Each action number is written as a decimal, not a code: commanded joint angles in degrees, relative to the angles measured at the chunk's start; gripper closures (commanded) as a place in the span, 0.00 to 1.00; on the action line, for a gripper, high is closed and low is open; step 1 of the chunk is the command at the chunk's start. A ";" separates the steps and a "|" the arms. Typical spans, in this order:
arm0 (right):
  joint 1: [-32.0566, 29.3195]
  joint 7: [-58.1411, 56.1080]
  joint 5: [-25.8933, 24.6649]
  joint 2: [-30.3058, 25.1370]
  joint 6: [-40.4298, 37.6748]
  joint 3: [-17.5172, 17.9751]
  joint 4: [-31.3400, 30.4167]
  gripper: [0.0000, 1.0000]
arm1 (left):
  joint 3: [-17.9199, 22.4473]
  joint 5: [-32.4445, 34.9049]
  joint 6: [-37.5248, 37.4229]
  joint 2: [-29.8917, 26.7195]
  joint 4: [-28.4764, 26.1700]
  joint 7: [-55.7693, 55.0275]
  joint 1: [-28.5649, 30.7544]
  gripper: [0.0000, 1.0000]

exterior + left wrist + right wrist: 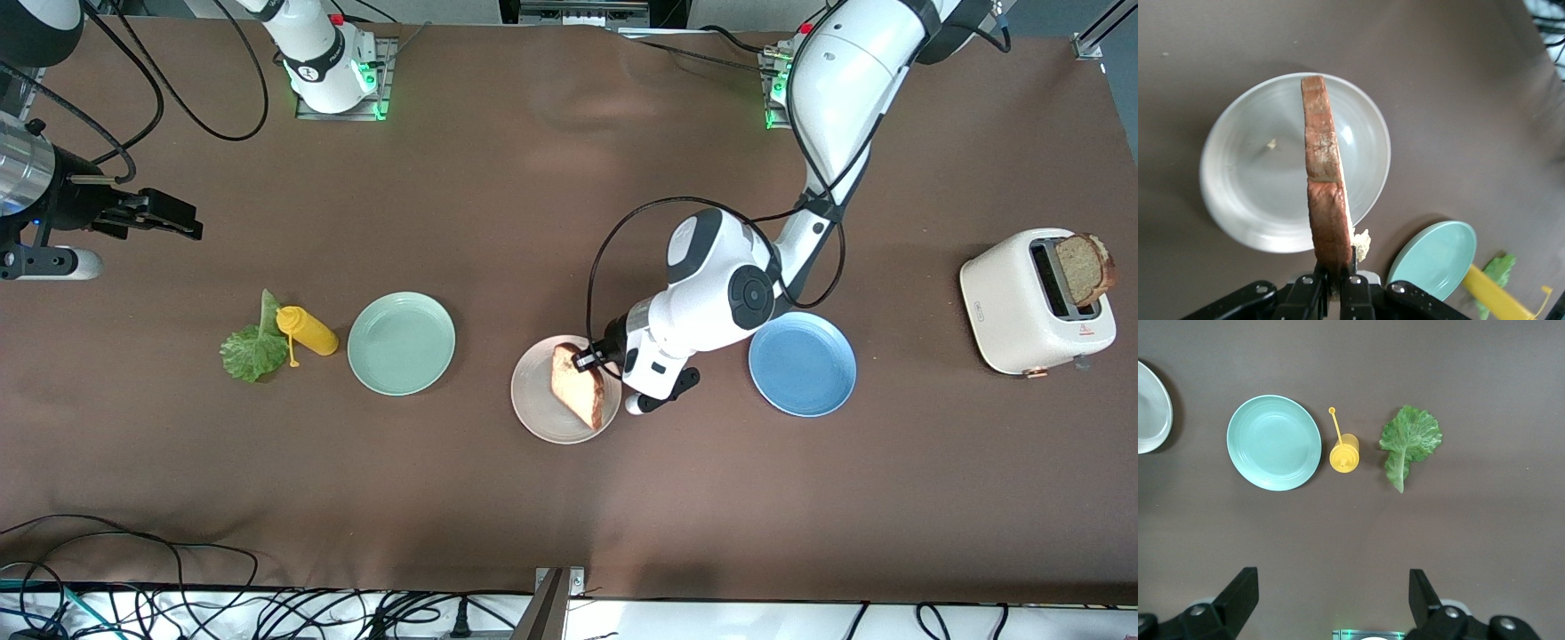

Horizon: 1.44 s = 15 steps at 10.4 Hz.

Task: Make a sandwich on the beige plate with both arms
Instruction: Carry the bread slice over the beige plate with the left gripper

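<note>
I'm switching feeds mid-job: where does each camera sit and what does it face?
Front: high across the table, facing both arms' bases.
Left wrist: looks down past the left pincer, shut on the bread slice over the beige plate.
Right wrist: looks down between open right pincer fingers.
Both wrist views share the mint plate.

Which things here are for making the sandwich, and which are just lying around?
For the sandwich:
- bread slice, held over the beige plate by the left gripper
- lettuce leaf
- bread in toaster

Lying around:
- green plate
- blue plate
- yellow bottle
</note>
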 commanded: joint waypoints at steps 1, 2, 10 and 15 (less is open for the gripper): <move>-0.17 -0.38 0.96 -0.63 -0.17 -0.12 -0.42 0.00 | 0.69 -2.27 2.23 0.32 1.52 -0.47 -1.08 1.00; -0.17 -0.38 1.05 -0.63 -0.25 -0.21 -0.42 0.00 | 0.69 -2.27 3.90 0.40 1.52 -0.48 -1.52 1.00; -0.17 -0.56 1.05 -0.72 -0.26 -0.47 -0.42 0.00 | 0.69 -4.91 6.11 2.42 1.70 0.58 -3.81 1.00; -0.17 -1.00 1.05 -0.63 -0.26 -0.47 -0.42 0.00 | 0.86 -4.82 6.11 4.00 3.45 1.19 -3.63 1.00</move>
